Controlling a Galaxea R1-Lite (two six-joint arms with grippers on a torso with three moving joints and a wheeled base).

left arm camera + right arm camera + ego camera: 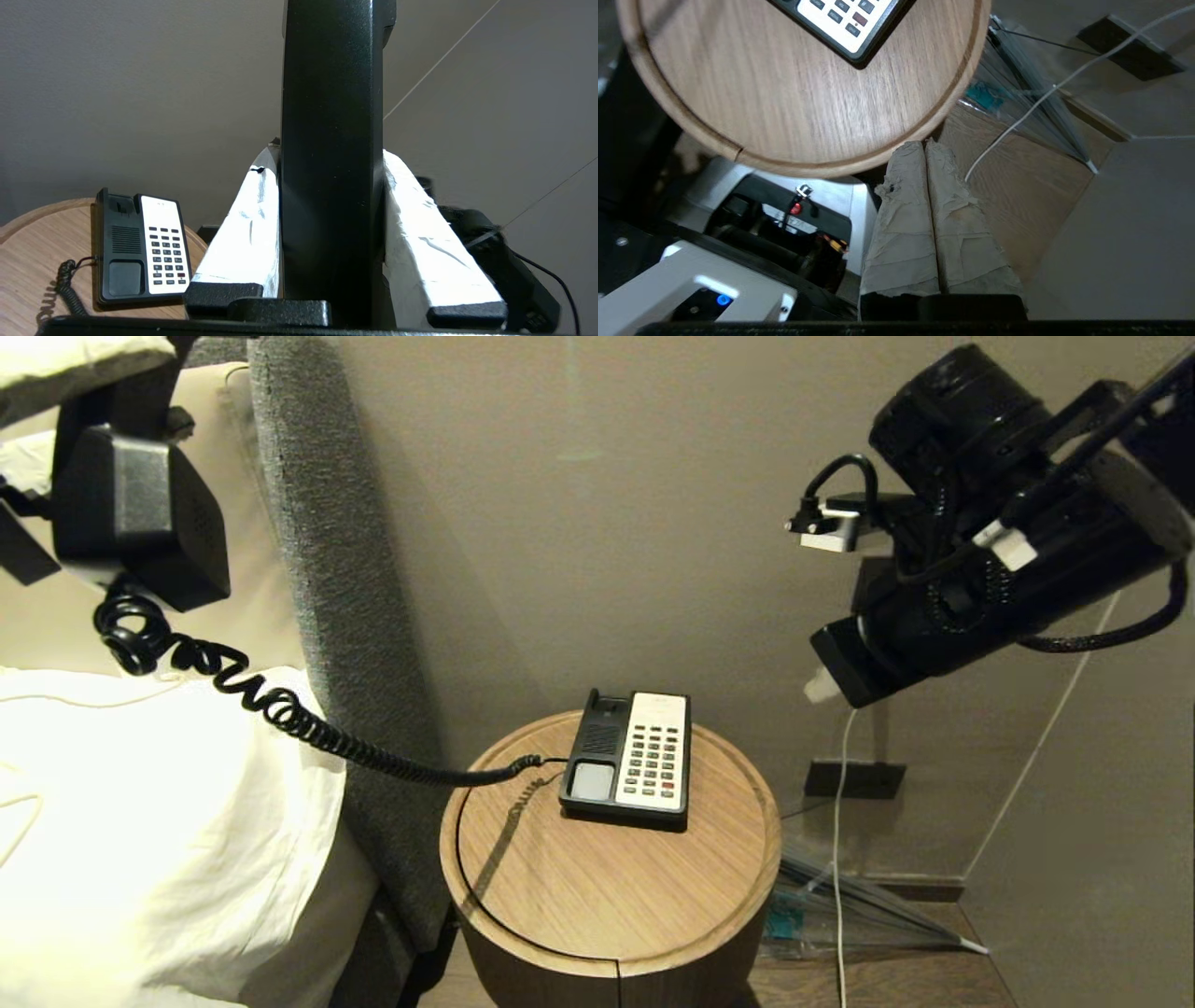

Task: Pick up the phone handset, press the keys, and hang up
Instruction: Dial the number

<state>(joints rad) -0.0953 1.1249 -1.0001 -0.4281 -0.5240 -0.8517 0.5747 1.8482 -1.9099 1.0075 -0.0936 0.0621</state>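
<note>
At the left, the phone handset (140, 513) is held lifted off its cradle, above the bed's pillow (159, 840), with the left pincer (331, 233) clamped on its shaft and the coiled cord (280, 709) stretched down to the phone base (627, 758) on the round desk (607, 896). The pick-up is judged done and the key-pressing step is in hand. At the right, the right pincer (927, 186) is held above the desk's near edge with its fingers pressed together, so the next move calls for them to be brought over the keypad (653, 756) and lowered onto a key.
</note>
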